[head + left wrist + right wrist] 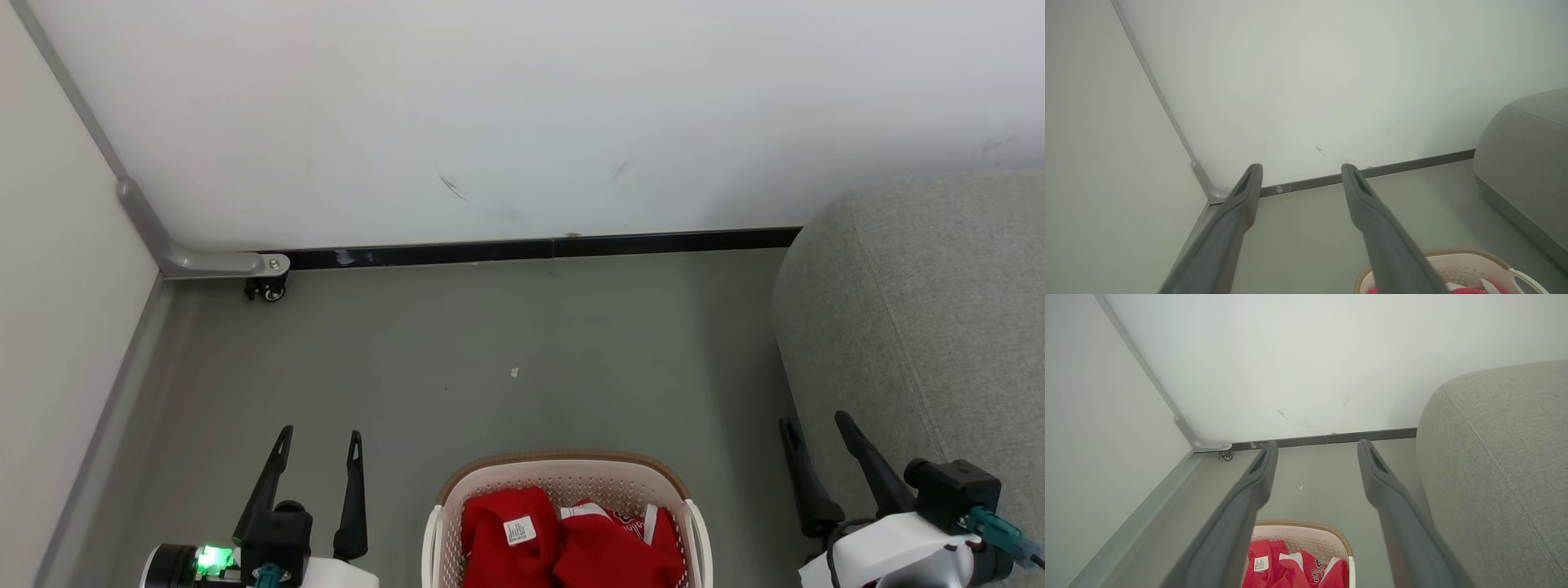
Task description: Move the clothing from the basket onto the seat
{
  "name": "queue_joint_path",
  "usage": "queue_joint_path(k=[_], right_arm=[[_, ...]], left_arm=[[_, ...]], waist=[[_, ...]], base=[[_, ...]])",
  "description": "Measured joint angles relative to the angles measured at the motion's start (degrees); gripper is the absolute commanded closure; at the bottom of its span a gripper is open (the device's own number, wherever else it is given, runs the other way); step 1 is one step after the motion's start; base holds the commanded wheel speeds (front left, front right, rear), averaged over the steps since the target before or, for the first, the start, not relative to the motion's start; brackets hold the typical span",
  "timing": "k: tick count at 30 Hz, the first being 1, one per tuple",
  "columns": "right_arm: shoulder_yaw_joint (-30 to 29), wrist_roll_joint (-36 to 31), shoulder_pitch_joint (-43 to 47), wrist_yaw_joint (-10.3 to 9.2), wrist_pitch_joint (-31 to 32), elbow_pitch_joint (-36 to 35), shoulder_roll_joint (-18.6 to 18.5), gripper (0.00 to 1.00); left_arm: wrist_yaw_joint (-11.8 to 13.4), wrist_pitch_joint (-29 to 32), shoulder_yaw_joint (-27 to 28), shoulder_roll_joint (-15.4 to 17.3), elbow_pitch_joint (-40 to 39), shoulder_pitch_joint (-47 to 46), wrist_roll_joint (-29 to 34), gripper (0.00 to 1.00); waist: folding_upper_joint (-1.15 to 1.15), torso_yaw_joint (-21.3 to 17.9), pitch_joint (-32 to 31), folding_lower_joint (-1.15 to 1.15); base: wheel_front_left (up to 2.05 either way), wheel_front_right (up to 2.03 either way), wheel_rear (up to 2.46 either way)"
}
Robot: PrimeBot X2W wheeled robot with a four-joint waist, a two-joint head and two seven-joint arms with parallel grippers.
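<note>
— Lying crumpled in the cream basket (563, 459), near centre: red clothing (604, 555), white label (520, 530) up.
— Holding anything?
— Left claw (320, 433) and right claw (813, 420) both spread, empty. Grey sofa (922, 327) right; scrap (514, 372) on floor (620, 343) beyond.

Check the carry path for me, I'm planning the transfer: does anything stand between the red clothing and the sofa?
Nothing visible does. The clothing lies in the basket, and just bare floor separates the basket from the seat on its right. The robot's own open right gripper hangs over that gap.
</note>
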Motion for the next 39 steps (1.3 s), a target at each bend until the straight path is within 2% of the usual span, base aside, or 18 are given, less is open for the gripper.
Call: queue_joint_path(k=[18,26,39], right_arm=[[-1.54,0.86,-1.72,0.00,-0.15,-2.53,0.01,0.00],[-3.16,0.83,-2.63,0.00,-0.18,-3.88,0.02,0.00],[-3.72,1.03,-5.47,0.00,-0.24,-5.86,0.02,0.00]], left_arm=[[-2.56,0.00,-3.65,0.63,5.04,-5.09,2.56,0.00],[-4.05,0.00,-6.43,0.59,7.93,-6.92,4.36,0.00],[-5.04,0.00,-8.79,0.25,12.04,-12.49,6.06,0.00]], waist=[[0.00,-0.85,3.54,0.00],[0.00,-1.75,6.34,0.00],[0.00,-3.82,12.10,0.00]], base=[[0.00,0.00,0.00],[0.00,0.00,0.00],[0.00,0.00,0.00]])
